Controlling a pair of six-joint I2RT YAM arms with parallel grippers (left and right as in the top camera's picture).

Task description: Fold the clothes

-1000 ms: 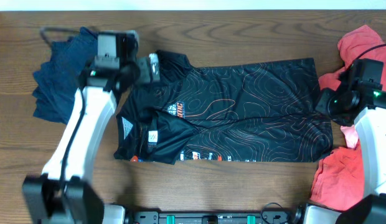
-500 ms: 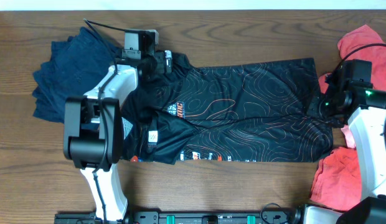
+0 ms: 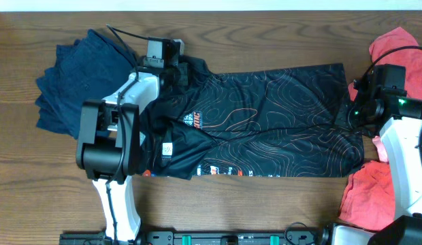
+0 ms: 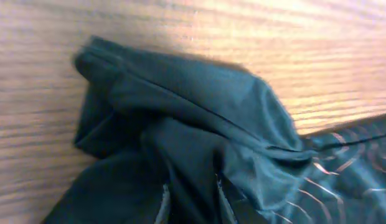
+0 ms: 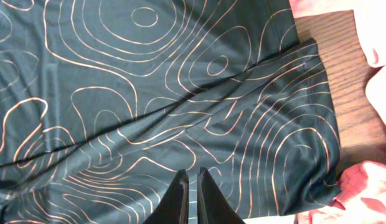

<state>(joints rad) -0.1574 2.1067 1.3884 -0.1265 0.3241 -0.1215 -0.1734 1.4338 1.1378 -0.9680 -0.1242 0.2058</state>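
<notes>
A black jersey with orange contour lines lies spread flat across the middle of the table. My left gripper is at its upper left corner. In the left wrist view the left gripper is closing on a bunched fold of the jersey, with dark cloth filling the gap between the fingers. My right gripper is above the jersey's right part. Seen from the right wrist, the right gripper has its fingers almost together, above the patterned jersey.
A crumpled navy garment lies at the far left, just beside the left arm. Coral-red clothes are heaped along the right edge, with more coral-red cloth at the lower right. Bare wooden table runs along the back.
The left gripper has shifted right onto the jersey's upper left corner and is closing on it. The right gripper has closed in the air above the jersey's right part.
</notes>
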